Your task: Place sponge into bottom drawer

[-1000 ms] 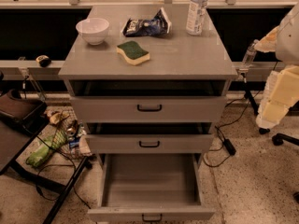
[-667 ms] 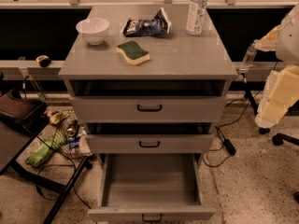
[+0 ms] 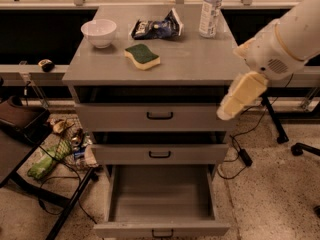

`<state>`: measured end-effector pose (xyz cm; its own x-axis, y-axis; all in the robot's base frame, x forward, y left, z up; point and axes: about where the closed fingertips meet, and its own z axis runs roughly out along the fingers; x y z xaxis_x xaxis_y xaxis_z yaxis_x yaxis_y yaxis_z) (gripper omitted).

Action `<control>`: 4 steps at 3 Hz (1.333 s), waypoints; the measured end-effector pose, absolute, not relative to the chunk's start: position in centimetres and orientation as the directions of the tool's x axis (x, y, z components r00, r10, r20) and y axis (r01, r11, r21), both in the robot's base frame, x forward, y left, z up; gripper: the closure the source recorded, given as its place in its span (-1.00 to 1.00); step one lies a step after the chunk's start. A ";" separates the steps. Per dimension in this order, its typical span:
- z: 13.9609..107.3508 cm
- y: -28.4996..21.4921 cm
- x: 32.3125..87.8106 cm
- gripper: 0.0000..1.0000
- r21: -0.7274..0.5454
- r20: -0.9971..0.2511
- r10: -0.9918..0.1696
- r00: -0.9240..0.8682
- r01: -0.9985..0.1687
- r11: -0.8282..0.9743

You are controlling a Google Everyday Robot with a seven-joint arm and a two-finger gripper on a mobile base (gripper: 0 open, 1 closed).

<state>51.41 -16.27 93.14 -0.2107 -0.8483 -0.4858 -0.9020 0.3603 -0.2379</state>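
The sponge, dark green on pale yellow foam, lies on the grey cabinet top, left of centre. The bottom drawer is pulled out at the foot of the cabinet; its inside shows nothing in it, and its black handle is at the front edge. My gripper, a cream-coloured piece on the white arm, hangs at the cabinet's right front corner, higher than the cabinet top. It is well to the right of the sponge and holds nothing that I can see.
On the top stand a white bowl, a dark snack bag and a water bottle. The two upper drawers are nearly shut. Clutter and a dark chair sit on the floor at left; cables lie at right.
The arm has swung left and down from the right edge toward the cabinet's right front corner. The sponge and the drawers have not moved.
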 end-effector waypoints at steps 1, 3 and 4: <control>93.1 -13.2 56.3 -1.00 -0.252 -0.624 -0.758 -0.190 -0.869 0.426; 93.6 -8.9 64.1 -1.00 -0.292 -0.795 -0.590 -0.143 -0.763 0.577; 95.4 -9.1 65.6 -1.00 -0.330 -0.821 -0.561 -0.105 -0.714 0.617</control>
